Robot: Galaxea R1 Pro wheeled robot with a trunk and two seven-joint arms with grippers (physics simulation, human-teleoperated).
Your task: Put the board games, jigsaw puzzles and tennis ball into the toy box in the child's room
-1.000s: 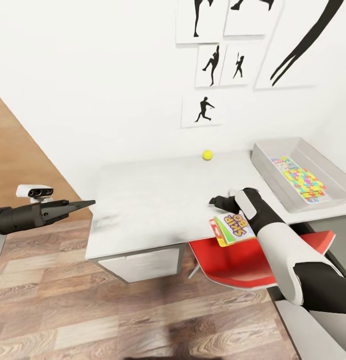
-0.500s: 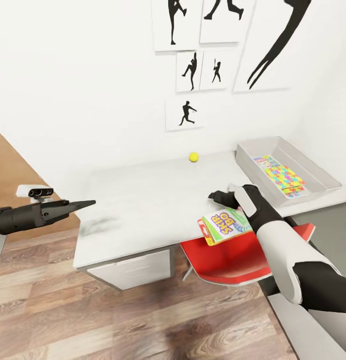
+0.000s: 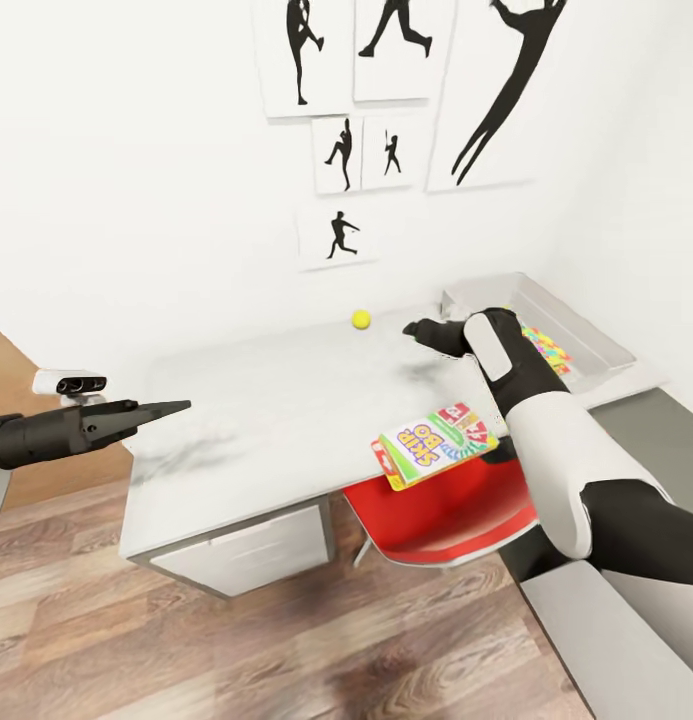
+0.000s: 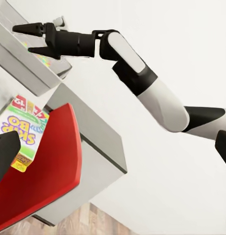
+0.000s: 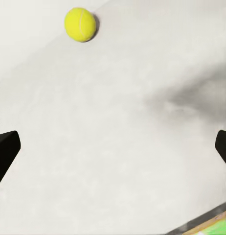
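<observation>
Right gripper (image 3: 414, 328) spread, empty, above counter (image 3: 286, 400); tennis ball (image 3: 361, 319) near back edge, just beyond fingertips.

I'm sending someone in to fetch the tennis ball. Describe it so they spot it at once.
Find the long light-grey table under the black sports silhouette pictures. Near its back edge by the wall, left of the grey toy box, sits the tennis ball. It is the only small yellow-green sphere; the Skip-Bo game box at the table's front edge is flat and printed.
</observation>
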